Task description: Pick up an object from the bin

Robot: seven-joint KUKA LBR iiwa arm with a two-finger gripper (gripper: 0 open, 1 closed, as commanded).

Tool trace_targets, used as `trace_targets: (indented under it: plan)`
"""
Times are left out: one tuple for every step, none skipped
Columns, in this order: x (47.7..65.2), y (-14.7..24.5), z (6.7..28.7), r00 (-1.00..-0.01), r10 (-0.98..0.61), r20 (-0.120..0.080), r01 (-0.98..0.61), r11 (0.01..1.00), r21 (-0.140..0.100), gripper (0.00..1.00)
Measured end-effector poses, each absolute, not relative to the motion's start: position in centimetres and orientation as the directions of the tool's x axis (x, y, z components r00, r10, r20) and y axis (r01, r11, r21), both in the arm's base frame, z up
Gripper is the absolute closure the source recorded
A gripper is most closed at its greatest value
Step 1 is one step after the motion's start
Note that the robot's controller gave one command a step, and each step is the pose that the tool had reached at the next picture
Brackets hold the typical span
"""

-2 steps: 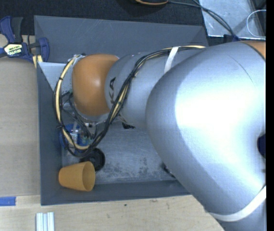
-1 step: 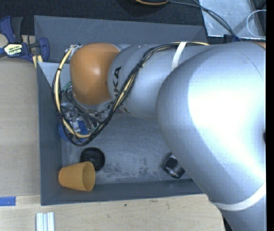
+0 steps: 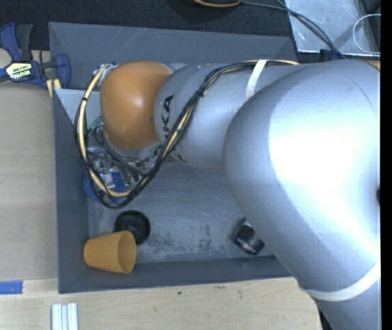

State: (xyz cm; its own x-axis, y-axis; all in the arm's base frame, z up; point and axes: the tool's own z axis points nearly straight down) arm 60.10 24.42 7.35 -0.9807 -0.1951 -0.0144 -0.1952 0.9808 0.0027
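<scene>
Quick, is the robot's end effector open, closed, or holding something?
End effector: cannot be told; it sits low at the left of the bin, beneath the arm's orange cover.

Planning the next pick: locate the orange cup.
The orange cup lies on its side in the bin's lower-left corner of the camera view, beside a black round cap.

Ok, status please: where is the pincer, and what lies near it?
Pincer at left side of bin, among wrist cables. Nearest: black round disc, then orange cup on its side. Small dark piece further right.
</scene>
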Motion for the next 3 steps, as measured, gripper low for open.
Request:
trace_targets:
  plan:
    - [59.9,24.3,8.0,-0.981,-0.195,-0.010,-0.195,0.981,0.002,1.00]
    - [59.8,24.3,10.0,-0.981,-0.195,-0.005,-0.195,0.981,0.001,1.00]
    - [60.0,24.4,12.1,-0.981,-0.195,-0.013,-0.195,0.981,0.003,1.00]
